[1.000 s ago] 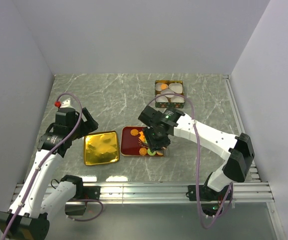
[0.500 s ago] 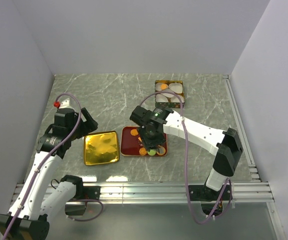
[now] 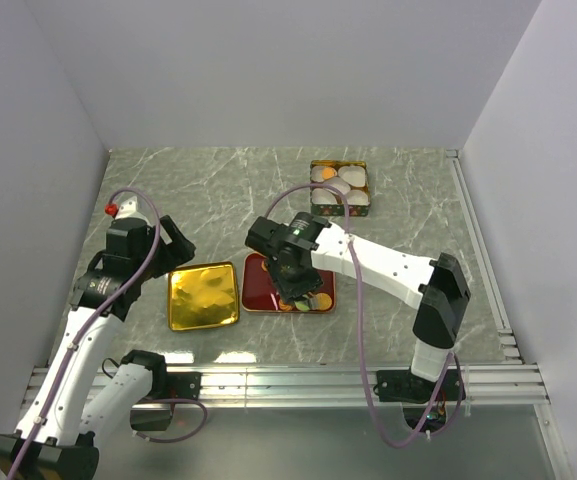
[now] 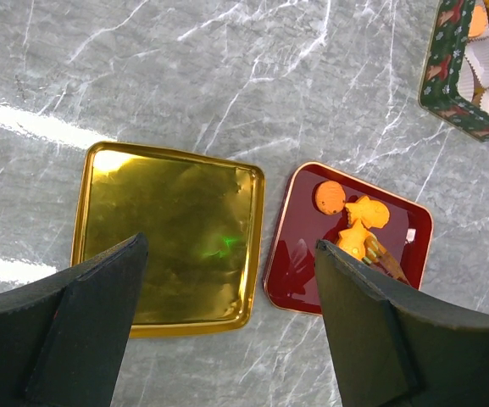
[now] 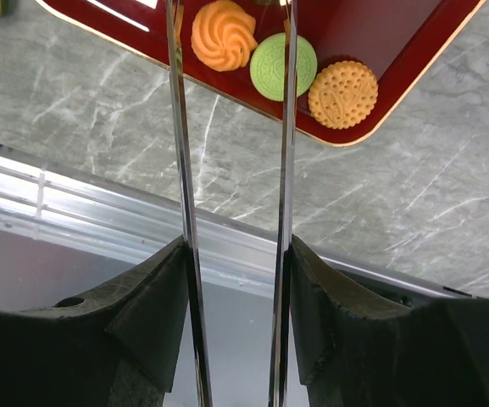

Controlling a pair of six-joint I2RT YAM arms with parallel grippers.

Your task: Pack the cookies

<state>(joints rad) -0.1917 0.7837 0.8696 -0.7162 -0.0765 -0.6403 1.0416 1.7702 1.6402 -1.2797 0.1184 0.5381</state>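
Three cookies lie in a row at the near corner of the red tray (image 5: 380,51): an orange swirl (image 5: 223,34), a green round (image 5: 283,66) and a tan dotted one (image 5: 342,93). My right gripper (image 5: 234,254) is shut on metal tongs (image 5: 176,127), whose two blades stand apart and reach to the orange and green cookies. From above, the right gripper (image 3: 293,285) hangs over the red tray (image 3: 256,290). Another orange cookie (image 4: 329,197) shows in the left wrist view. My left gripper (image 4: 231,250) is open and empty, near the far left corner of the gold lid (image 4: 168,237).
A green patterned tin (image 3: 340,187) with white paper cups stands at the back, behind the tray. The gold lid (image 3: 204,296) lies left of the tray. An aluminium rail (image 3: 288,380) runs along the near table edge.
My right arm has moved slightly left and its gripper, still holding the tongs, has stayed over the tray. The left arm has hardly moved.
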